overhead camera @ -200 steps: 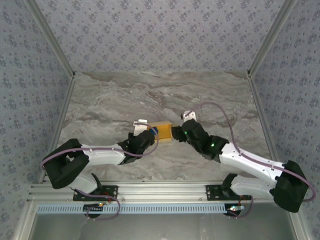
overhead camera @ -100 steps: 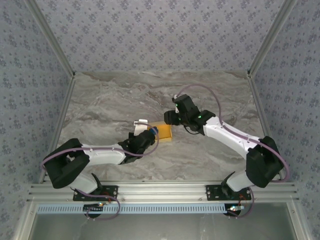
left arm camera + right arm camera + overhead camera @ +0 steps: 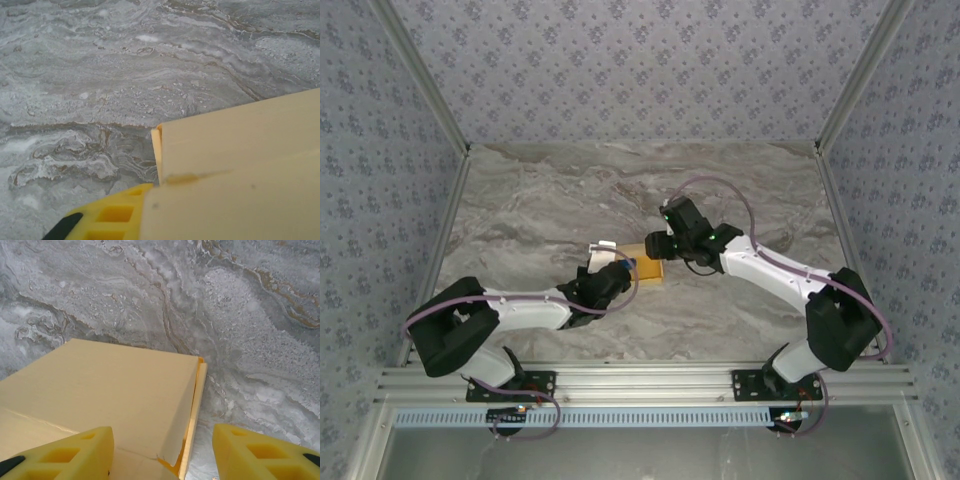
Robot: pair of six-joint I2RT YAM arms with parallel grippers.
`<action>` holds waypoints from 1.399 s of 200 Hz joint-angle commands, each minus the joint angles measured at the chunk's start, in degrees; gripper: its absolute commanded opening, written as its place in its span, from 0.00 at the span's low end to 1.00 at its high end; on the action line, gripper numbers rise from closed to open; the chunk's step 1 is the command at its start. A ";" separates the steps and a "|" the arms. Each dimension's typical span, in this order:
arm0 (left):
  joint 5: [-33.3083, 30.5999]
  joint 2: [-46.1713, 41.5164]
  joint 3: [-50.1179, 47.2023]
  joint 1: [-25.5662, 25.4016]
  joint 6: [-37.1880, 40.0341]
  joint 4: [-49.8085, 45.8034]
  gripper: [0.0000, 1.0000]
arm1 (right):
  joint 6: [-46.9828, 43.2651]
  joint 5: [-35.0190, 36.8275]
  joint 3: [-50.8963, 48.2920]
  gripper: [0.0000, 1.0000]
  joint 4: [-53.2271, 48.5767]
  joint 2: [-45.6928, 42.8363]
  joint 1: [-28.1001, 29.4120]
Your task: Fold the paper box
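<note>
Grey veined marble-look table top [image 3: 570, 190]: broad, smooth, hard. Probably gives little grip.

Paper box [image 3: 646, 268]: yellow-orange thin card, flat and rectangular. It lies on the table near the centre, between the two arms.

Left gripper [image 3: 618, 270]: at the box's left end. The left wrist view shows one yellow ribbed plastic finger [image 3: 116, 216] beside the card's edge, and the card hides the rest. Cannot tell whether the jaws are parted or clamped.

Right gripper [image 3: 162, 432]: over the box's right end, jaws wide apart and gripping nothing. One finger is above the card face and the other above bare marble, with the box's edge between them.

Risks, as judged:
- If the left end is not firmly held, a push from the right could skate the box across the slick top.
- Closing across the corner could buckle or crease the thin wall.
- A loose end flap might spring out.

Materials:
- The card is matte and pale, with crisp folds.
- One flap edge stands slightly proud at a corner.
- A small gap at the seam near the right fingers shows deeper orange inside.
</note>
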 commanded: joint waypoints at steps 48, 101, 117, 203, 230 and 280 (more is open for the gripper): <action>3.28 -5.07 0.34 -1.18 -2.74 -7.45 0.42 | 1.19 2.29 -1.03 0.56 -1.67 1.52 1.85; 13.29 -13.31 -0.41 -1.20 -0.03 -15.81 0.61 | 1.02 3.53 -1.02 0.56 -1.75 2.00 2.25; 17.38 -15.64 0.33 -1.19 0.97 -20.17 0.64 | 0.83 3.79 -0.84 0.56 -1.84 2.14 2.29; 35.37 -26.79 9.78 -0.62 3.62 -39.73 0.70 | -1.09 5.67 1.35 0.57 -3.70 3.51 2.67; 36.55 -29.07 13.03 2.31 3.36 -42.72 0.72 | -1.70 5.91 1.62 0.56 -4.17 4.11 2.80; 46.22 -23.38 14.03 16.42 0.67 -36.91 0.71 | -2.97 6.45 1.33 0.57 -4.63 4.23 2.76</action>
